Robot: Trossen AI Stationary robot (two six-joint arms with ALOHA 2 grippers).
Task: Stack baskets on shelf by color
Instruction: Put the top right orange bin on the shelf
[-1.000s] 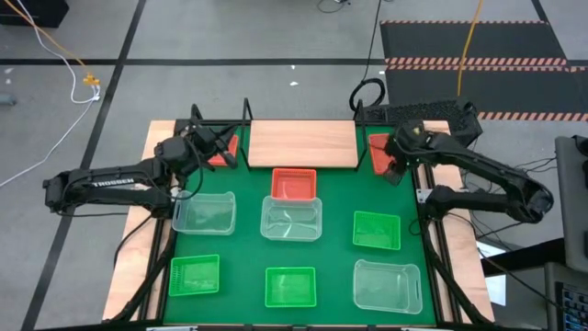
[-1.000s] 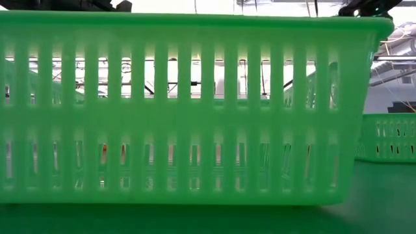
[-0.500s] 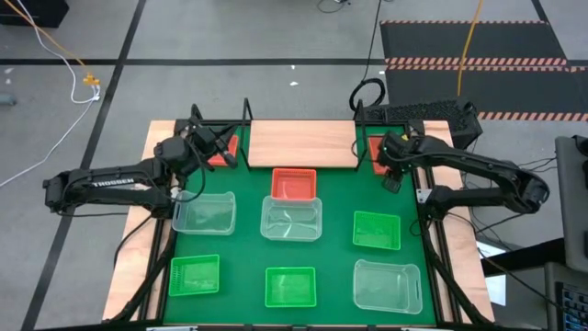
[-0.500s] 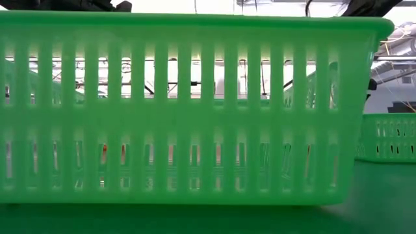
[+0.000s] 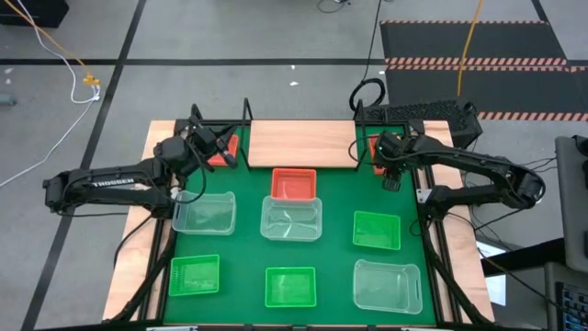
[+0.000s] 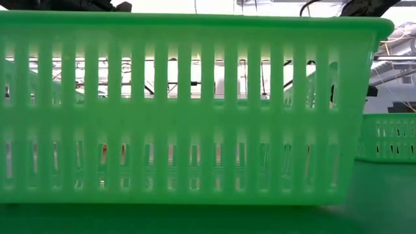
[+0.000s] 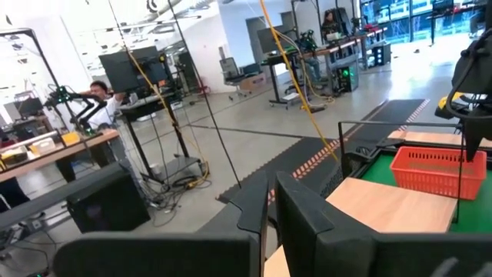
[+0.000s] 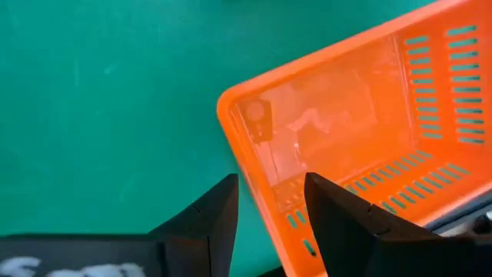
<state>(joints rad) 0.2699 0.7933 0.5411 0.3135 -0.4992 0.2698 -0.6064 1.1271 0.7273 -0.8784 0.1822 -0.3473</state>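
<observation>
My right gripper (image 5: pixel 388 164) (image 8: pixel 270 181) points down, open, over the near end of a red basket (image 5: pixel 374 147) (image 8: pixel 369 115) that sits on the green mat just right of the shelf (image 5: pixel 303 142). One finger stands inside its end wall (image 8: pixel 265 165) and one outside, with no touch showing. My left gripper (image 5: pixel 225 149) (image 7: pixel 270 201) is shut and level beside a second red basket (image 5: pixel 231 143) at the shelf's left end. A third red basket (image 5: pixel 294 182) lies on the mat before the shelf.
On the mat stand three clear baskets (image 5: pixel 204 211) (image 5: pixel 291 219) (image 5: pixel 388 285) and three green baskets (image 5: pixel 195 274) (image 5: pixel 290 287) (image 5: pixel 377 230). One green basket (image 6: pixel 188 110) fills the low view. Black rod posts (image 5: pixel 246 115) rise at the shelf's ends.
My right gripper has moved toward the table's left, from beside the red basket to over its near end, and now covers more of it. The left arm has kept still.
</observation>
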